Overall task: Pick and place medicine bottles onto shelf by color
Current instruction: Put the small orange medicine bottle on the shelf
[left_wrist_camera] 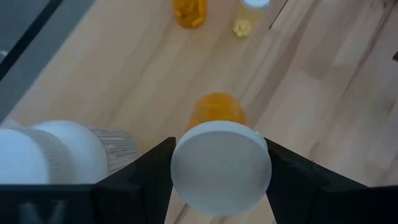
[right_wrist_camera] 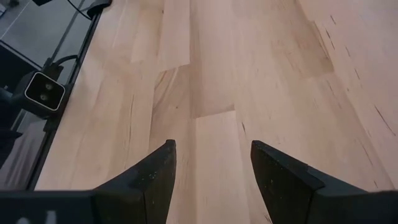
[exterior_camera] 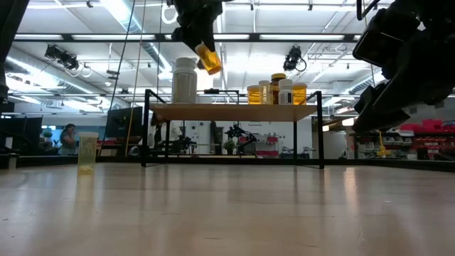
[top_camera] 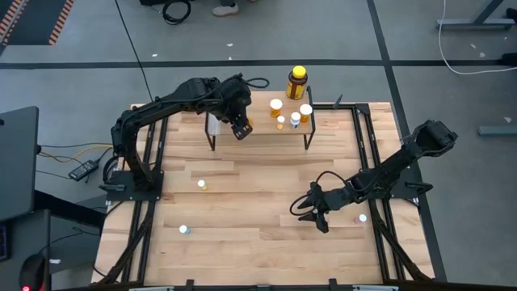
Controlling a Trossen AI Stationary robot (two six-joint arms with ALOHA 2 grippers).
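Observation:
My left gripper [top_camera: 241, 129] hangs over the left part of the shelf [top_camera: 258, 128], shut on a small orange bottle [exterior_camera: 208, 59] with a white cap. A large white bottle [exterior_camera: 184, 80] stands on the shelf's left end, beside the held bottle. On the right end stand a dark amber bottle with a yellow cap [top_camera: 297, 81] and several small orange and white bottles [exterior_camera: 277, 91]. My right gripper [top_camera: 315, 212] is low over the table's right part, open, with bare wood between its fingers [right_wrist_camera: 165, 180]. My left gripper pinches the orange bottle by the sides of its white cap [left_wrist_camera: 221, 165] between its two fingers. The fingers slant down from above. The bottle's orange body [left_wrist_camera: 216, 109] points on past the fingertips, tilted. It hangs clear above the shelf's plank.
Loose small bottles stand on the tabletop at the left [top_camera: 201, 184], near left [top_camera: 183, 229] and right [top_camera: 362, 217]. The shelf rests on thin black legs [top_camera: 214, 145] at the table's far edge. Black frame rails run along the table's left and right sides.

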